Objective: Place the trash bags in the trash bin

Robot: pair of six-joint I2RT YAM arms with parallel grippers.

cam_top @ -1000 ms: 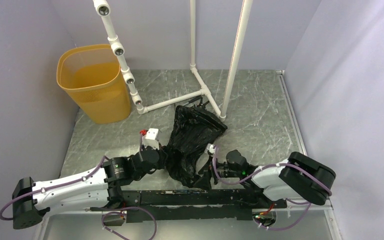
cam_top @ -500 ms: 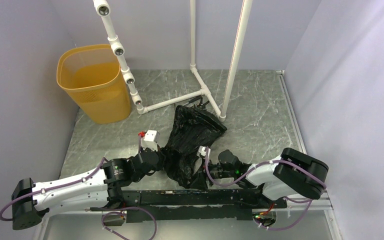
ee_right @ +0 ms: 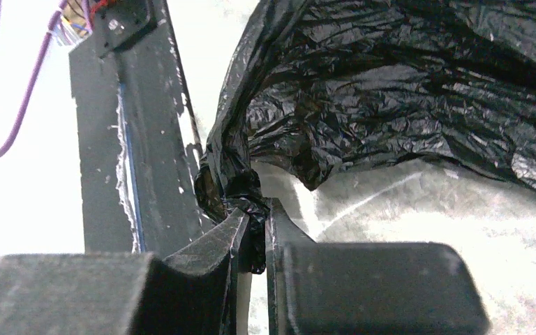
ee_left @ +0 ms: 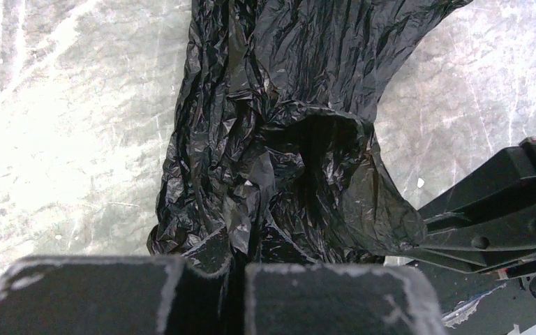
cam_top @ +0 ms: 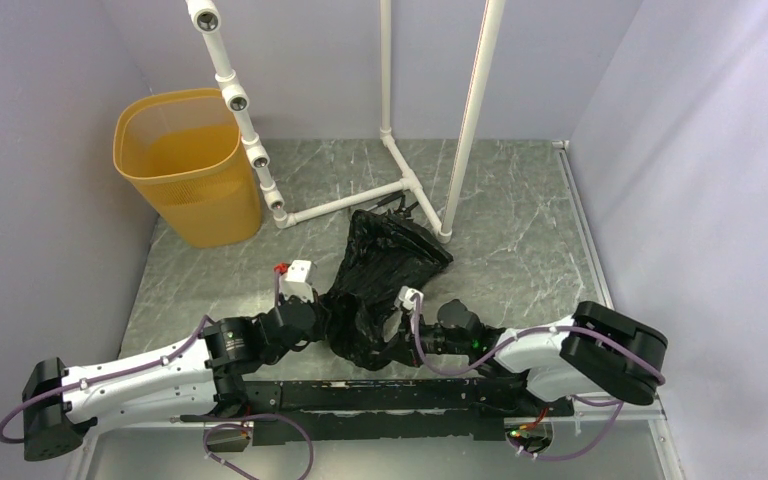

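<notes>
The black, crinkled trash bag [cam_top: 385, 268] lies stretched on the marble tabletop, its near end bunched between my two arms. My left gripper [cam_top: 325, 322] is shut on the bag's left near edge; in the left wrist view the plastic [ee_left: 279, 139] runs into the closed jaws of that gripper [ee_left: 237, 262]. My right gripper [cam_top: 397, 338] is shut on a pinched fold of the bag [ee_right: 248, 192] at its right near edge, right gripper [ee_right: 252, 223] seen close. The yellow-orange trash bin [cam_top: 188, 160] stands upright at the far left corner, well away from both grippers.
A white PVC pipe frame [cam_top: 400, 175] stands behind the bag, with a slanted pipe [cam_top: 245, 120] rising beside the bin. A black rail [cam_top: 380, 395] runs along the near table edge under the arms. Purple walls enclose left, back and right.
My right gripper moved left into the bag's near edge and closed on a fold of it. The left gripper kept its grip and barely moved.
</notes>
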